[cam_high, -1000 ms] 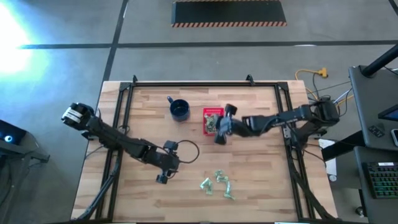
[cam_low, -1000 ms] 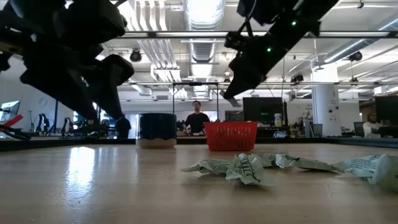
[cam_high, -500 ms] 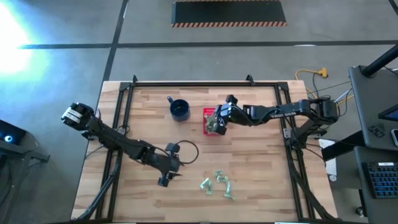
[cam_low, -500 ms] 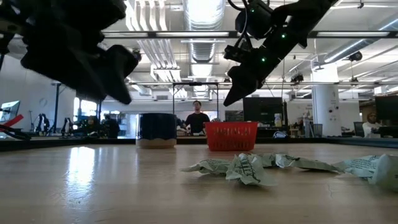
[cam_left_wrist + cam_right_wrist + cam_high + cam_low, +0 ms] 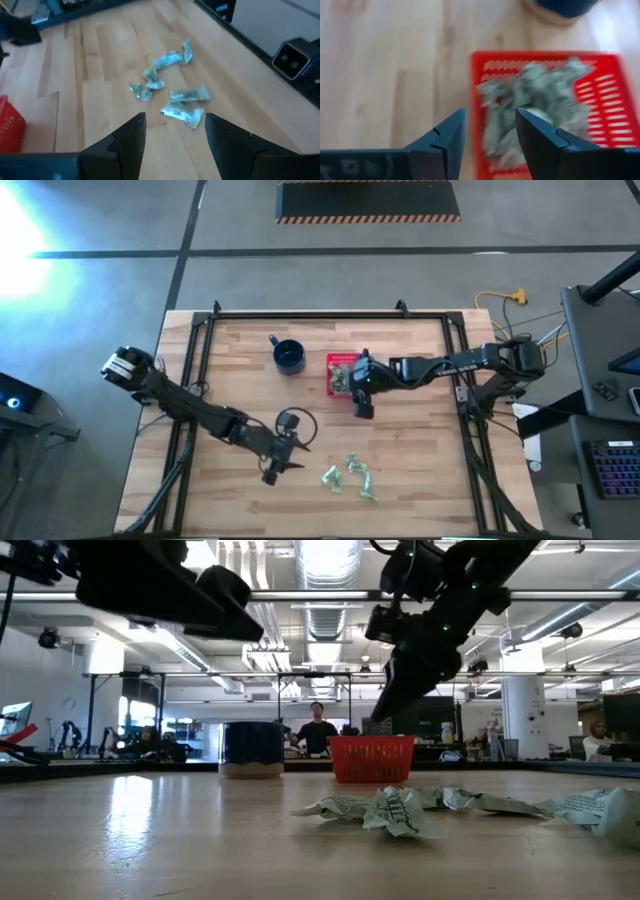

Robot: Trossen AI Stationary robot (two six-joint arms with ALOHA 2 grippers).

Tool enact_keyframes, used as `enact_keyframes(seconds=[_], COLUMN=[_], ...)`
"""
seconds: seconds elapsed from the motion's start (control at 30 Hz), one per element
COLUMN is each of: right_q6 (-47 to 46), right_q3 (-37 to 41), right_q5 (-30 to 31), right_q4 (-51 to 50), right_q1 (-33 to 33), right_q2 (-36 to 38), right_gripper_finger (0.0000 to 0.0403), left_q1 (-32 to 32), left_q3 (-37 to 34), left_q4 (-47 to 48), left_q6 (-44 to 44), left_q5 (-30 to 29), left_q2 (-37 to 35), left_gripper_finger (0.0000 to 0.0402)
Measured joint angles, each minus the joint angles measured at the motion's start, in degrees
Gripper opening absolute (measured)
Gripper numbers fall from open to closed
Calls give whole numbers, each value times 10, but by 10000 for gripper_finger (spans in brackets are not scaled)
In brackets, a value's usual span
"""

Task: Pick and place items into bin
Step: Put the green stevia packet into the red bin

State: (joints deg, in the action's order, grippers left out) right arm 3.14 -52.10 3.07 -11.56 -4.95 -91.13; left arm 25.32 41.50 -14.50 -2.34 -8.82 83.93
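Several pale green wrinkly wrappers (image 5: pixel 350 476) lie loose on the wooden table near its front edge; they also show in the left wrist view (image 5: pixel 169 95) and the low view (image 5: pixel 400 808). The red basket (image 5: pixel 341 373) stands at mid-table with more wrappers (image 5: pixel 535 100) in it. My left gripper (image 5: pixel 285 462) is open and empty, just left of the loose wrappers. My right gripper (image 5: pixel 362 406) is open and empty, above the table at the basket's near right corner (image 5: pixel 480 115); it hangs just above the basket (image 5: pixel 371 758) in the low view.
A dark blue mug (image 5: pixel 289 356) stands left of the basket; it also shows in the low view (image 5: pixel 250 748). A black metal frame (image 5: pixel 300 314) runs along the table's far and side edges. Bare wood lies between the basket and the loose wrappers.
My right gripper has swung over the red basket, then drawn back toward the table's near edge beside it. My left gripper has gone toward the table's right edge, closer to the loose wrappers, and has turned toward them. The loose wrappers have not moved.
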Motion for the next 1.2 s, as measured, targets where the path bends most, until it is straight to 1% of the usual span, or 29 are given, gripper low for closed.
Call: enact_keyframes(seconds=[0.07,0.1,0.27,0.37,0.6,0.83,1.03,1.2], right_q6=[3,3,3,1,-38,-59,-86,-108], right_q3=[0,0,2,2,4,11,27,36], right_q5=[-1,-1,-1,-1,-1,3,35,62], right_q4=[-17,-24,-33,-43,-64,-67,-67,-76], right_q1=[15,23,67,93,141,182,210,230], right_q2=[0,0,0,6,29,58,87,103], right_gripper_finger=[157,155,145,139,127,119,112,106], left_q1=[0,0,3,3,2,-1,-8,-20], left_q3=[-1,0,11,24,66,102,124,122], left_q4=[-20,-44,-129,-154,-154,-154,-156,-155], left_q6=[-6,-7,-11,-12,-13,-25,-28,-13], left_q5=[4,8,12,13,14,43,49,57], left_q2=[16,31,118,159,218,278,304,316], left_gripper_finger=[187,187,187,187,187,187,187,187])
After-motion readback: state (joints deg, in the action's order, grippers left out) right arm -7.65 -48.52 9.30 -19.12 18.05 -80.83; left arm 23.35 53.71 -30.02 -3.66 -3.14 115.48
